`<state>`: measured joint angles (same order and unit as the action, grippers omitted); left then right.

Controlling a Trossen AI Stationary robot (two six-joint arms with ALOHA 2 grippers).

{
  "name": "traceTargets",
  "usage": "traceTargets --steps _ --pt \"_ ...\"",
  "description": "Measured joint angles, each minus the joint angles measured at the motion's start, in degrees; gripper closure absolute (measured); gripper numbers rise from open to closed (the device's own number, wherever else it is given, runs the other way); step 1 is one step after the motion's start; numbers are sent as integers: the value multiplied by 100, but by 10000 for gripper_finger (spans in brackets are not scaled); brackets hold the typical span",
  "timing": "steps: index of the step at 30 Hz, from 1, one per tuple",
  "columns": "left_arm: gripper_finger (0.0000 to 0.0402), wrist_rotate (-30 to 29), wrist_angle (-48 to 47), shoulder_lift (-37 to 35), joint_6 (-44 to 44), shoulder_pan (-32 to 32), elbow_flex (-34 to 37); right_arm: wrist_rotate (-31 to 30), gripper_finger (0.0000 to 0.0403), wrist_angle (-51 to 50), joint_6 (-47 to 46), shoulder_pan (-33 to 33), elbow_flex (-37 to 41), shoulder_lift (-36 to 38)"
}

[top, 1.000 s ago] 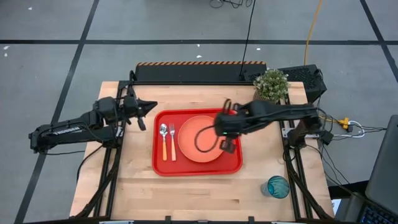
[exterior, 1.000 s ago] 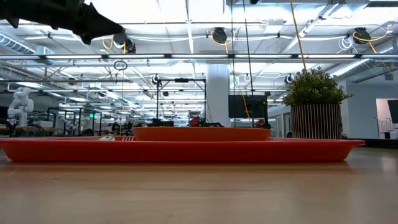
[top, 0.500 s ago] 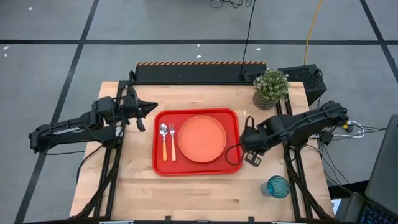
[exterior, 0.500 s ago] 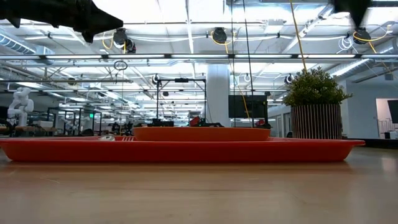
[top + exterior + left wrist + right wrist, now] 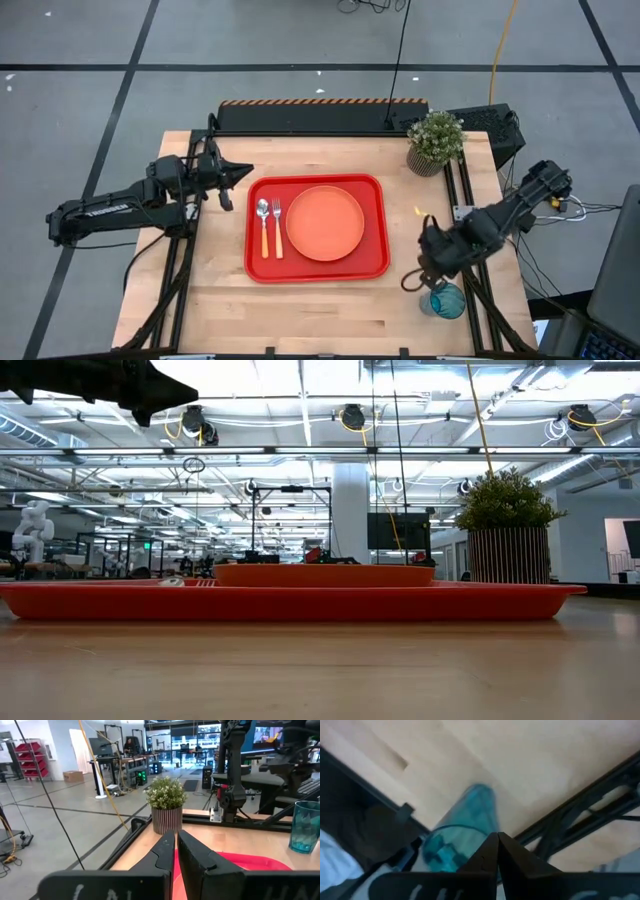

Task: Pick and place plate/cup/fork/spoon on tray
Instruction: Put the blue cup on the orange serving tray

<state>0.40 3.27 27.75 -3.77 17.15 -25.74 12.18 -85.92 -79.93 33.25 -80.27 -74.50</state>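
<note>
The red tray (image 5: pixel 256 262) lies mid-table. On it lie the orange plate (image 5: pixel 325 223), the spoon (image 5: pixel 264 228) and the fork (image 5: pixel 277 225), the two side by side left of the plate. The teal cup (image 5: pixel 447 300) stands upright on the bare wood at the near right corner. My right gripper (image 5: pixel 420 280) hangs shut and pointing steeply down, above and just left of the cup (image 5: pixel 462 830), apart from it. My left gripper (image 5: pixel 245 171) waits shut and level above the table's left side, beyond the tray's far left corner.
A small potted plant (image 5: pixel 435 140) stands at the far right corner. Black frame rails (image 5: pixel 470 285) run along the table's right side, close to the cup. Bare wood lies between the tray and the near edge.
My right gripper has left the place above the plate and swung toward the table's right and near edges, sinking a little and rolling as it went, and now hangs by the cup. It has stayed shut. Plate, spoon and fork lie where they were.
</note>
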Motion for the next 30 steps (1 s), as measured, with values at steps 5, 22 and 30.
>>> traceTargets --steps 5,22,30 --pt "376 0 2 0 8 0 0 -106 394 507 -651 425 0 -51" --pt "376 -2 2 0 -24 2 0 -160 325 281 -949 1289 218 -138" --pt "376 -2 8 0 -1 2 0 -148 327 524 -939 1456 672 -139"
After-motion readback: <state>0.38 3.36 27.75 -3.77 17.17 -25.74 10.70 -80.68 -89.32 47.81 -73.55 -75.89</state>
